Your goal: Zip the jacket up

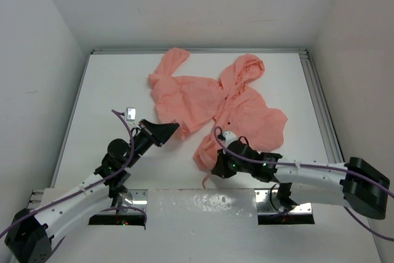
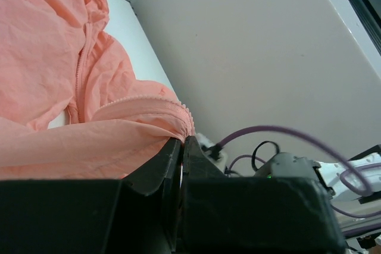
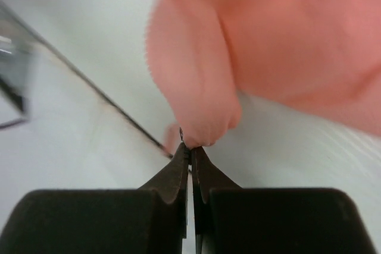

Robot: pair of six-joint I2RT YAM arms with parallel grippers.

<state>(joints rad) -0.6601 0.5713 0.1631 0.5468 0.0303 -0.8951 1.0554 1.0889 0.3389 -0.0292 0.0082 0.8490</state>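
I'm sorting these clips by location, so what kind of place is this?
Most likely a robot lab test cell: a white table boxed in by plain white walls, two robot arms bolted at its near edge, and a salmon-pink jacket spread on it.

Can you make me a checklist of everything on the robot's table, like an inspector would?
Surface: white table, flat and plain.
Job's things: pink jacket lying crumpled, hood toward the far wall. Its zipper shows, but I cannot tell how far it is closed.
Clutter: nothing seen.
Grippers: left gripper shut on the jacket's edge; right gripper shut on a fold at the jacket's near end.
Cables: purple cables run along both arms.
Surroundings: white walls on three sides.
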